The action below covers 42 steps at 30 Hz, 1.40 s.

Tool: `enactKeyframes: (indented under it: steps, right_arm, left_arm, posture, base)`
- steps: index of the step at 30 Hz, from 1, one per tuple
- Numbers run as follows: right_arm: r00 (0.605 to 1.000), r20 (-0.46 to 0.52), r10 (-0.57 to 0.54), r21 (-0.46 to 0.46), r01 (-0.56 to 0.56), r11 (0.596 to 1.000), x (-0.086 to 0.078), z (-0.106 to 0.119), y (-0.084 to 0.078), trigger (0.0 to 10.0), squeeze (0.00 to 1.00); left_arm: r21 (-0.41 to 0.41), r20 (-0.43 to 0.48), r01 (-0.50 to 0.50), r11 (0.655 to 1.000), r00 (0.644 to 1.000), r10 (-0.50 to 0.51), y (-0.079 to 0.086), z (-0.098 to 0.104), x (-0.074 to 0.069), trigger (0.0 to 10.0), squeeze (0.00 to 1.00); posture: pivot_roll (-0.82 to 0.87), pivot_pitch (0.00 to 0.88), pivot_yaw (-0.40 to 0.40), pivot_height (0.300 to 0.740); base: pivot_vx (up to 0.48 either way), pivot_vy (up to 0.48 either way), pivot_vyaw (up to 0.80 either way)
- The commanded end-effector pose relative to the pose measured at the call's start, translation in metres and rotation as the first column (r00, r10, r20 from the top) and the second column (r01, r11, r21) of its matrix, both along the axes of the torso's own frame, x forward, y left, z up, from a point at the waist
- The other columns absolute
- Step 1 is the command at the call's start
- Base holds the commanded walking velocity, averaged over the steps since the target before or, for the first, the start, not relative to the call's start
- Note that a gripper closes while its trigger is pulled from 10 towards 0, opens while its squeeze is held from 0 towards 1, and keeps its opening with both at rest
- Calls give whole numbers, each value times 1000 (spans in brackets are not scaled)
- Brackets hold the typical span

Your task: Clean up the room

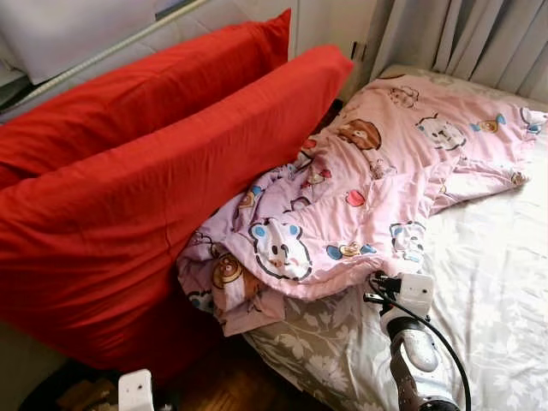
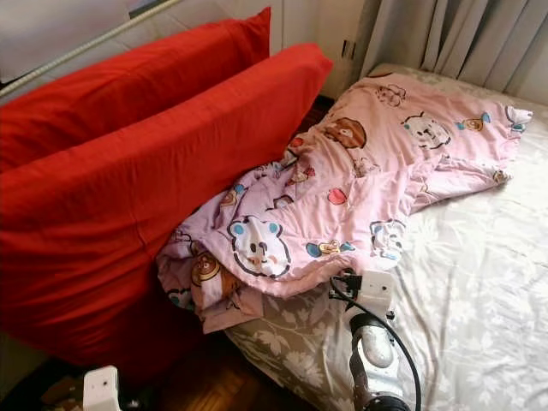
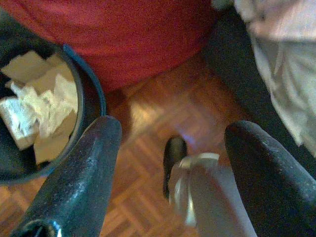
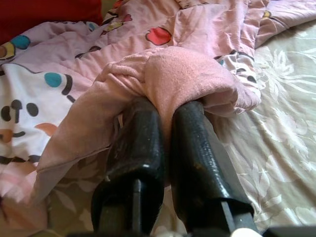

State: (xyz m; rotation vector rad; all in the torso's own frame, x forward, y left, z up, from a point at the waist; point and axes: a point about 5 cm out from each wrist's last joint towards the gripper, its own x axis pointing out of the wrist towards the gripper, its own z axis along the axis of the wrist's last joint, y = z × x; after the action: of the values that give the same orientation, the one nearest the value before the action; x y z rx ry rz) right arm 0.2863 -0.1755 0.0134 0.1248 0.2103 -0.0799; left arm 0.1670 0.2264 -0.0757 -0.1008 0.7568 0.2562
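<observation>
A pink blanket (image 1: 368,188) printed with cartoon animals lies crumpled across the bed, its lower end hanging off the near corner. My right gripper (image 4: 165,106) is shut on a folded edge of the blanket (image 4: 180,74), and the cloth bulges out past the fingertips. In the left eye view that gripper (image 1: 377,287) sits at the blanket's near hem, over the floral sheet (image 1: 488,282). My left gripper (image 3: 173,133) hangs open above the wooden floor (image 3: 163,98), holding nothing.
Two big red cushions (image 1: 154,171) lean along the bed's left side, against the blanket. A dark bin (image 3: 91,94) holding crumpled paper stands on the floor by the left gripper. Grey curtains (image 1: 462,34) hang behind the bed.
</observation>
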Motion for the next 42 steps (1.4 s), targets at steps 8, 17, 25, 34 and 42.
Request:
enactKeyframes:
  steps: [8, 17, 25, 34, 42]
  right_arm:
    - [1000, -19, 1, -14, -1, 1000, -5, -6, -1, 10000, 0]
    - [1000, -15, 1, -19, -1, 1000, -4, -5, 0, 10000, 0]
    - [1000, -5, -13, -25, 13, 1000, -3, -3, -4, 10000, 0]
    - [1000, -8, -16, -24, 15, 1000, -2, -3, -2, 10000, 0]
    - [1000, -11, -17, -20, 17, 1000, -2, -3, 0, 10000, 0]
  left_arm:
    - [-14, -127, 3, 1000, 992, -5, 4, -15, -30, 10000, 0]
    - [-15, -162, 6, 1000, 987, -8, 12, -16, -37, 10000, 0]
    - [-12, -143, 20, 1000, 989, -22, 9, -15, -34, 10000, 0]
    - [-13, -147, 27, 1000, 989, -28, 9, -15, -33, 10000, 0]
    - [-4, -144, 29, 1000, 989, -29, 10, -14, -31, 10000, 0]
  posture:
    - [-27, 79, 12, 740]
    - [-27, 97, 14, 740]
    - [-27, 128, 13, 740]
    - [-19, 140, 14, 740]
    - [-17, 144, 18, 740]
  base:
    - [0, 0, 0]
    - [0, 0, 0]
    - [0, 0, 0]
    - [0, 0, 0]
    - [-189, 0, 0]
